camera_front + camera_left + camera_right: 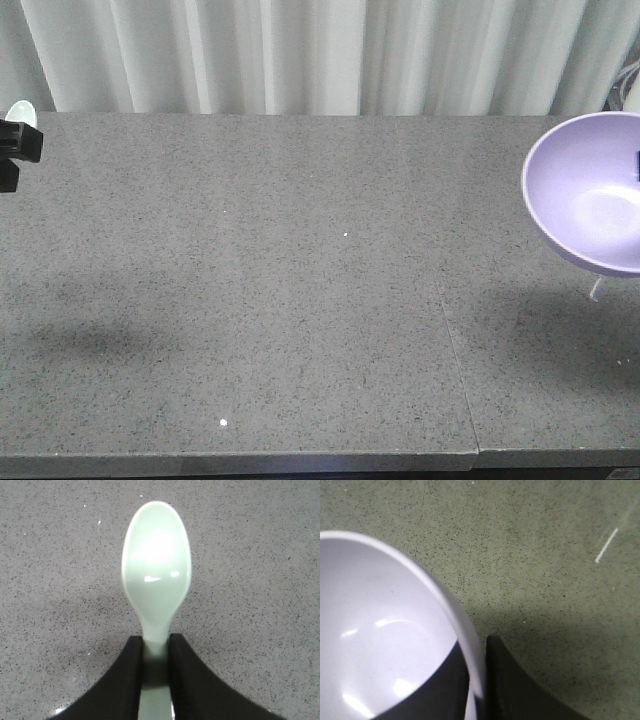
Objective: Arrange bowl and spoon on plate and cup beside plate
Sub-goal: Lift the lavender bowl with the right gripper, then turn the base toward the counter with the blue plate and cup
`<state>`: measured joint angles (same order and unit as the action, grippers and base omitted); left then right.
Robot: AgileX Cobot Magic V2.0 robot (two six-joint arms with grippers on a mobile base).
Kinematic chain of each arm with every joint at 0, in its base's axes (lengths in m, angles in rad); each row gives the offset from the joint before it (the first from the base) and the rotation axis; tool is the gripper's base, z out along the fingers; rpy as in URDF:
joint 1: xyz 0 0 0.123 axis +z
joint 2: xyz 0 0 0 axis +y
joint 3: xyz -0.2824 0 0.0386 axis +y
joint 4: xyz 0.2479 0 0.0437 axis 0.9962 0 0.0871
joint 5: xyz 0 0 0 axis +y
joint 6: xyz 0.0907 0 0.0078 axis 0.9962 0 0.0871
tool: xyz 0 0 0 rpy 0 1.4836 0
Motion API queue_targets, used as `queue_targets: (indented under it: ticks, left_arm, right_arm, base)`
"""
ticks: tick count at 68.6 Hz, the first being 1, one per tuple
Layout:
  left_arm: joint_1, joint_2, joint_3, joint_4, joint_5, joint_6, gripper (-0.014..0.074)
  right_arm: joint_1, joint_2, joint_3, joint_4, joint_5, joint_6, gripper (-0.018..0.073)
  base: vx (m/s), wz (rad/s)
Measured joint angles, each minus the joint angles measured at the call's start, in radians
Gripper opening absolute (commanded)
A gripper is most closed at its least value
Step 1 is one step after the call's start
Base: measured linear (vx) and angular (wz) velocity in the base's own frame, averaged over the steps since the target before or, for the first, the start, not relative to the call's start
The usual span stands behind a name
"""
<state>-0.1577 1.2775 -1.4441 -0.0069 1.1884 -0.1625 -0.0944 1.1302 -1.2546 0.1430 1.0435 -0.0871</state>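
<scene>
Both arms loaded, nothing placed yet.
Left fingers point(120, 680) clamp spoon point(156, 575) handle near worktop's point(300, 300) far-left corner; right fingers point(520, 690) pinch bowl point(590, 195) rim, aloft at right edge. Plate, cup unseen; all placements remain.

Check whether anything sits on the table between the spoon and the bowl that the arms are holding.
Nothing visible does. The table between the spoon and the bowl shows only bare grey surface. The plate is in no view, so the way to it cannot be judged.
</scene>
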Motion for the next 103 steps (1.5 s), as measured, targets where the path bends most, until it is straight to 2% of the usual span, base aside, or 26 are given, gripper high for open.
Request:
queue_targets:
  ticks: [21, 103]
  left_arm:
    - [0.000, 0.000, 0.000, 0.000, 0.000, 0.000, -0.0006]
    - [0.000, 0.000, 0.000, 0.000, 0.000, 0.000, -0.0006]
  right_arm:
    - [0.000, -0.129, 0.000, -0.011, 0.059, 0.000, -0.0006]
    - [0.000, -0.131, 0.001, -0.010, 0.066, 0.000, -0.0006]
  base:
    - [0.00, 0.00]
    - [0.00, 0.00]
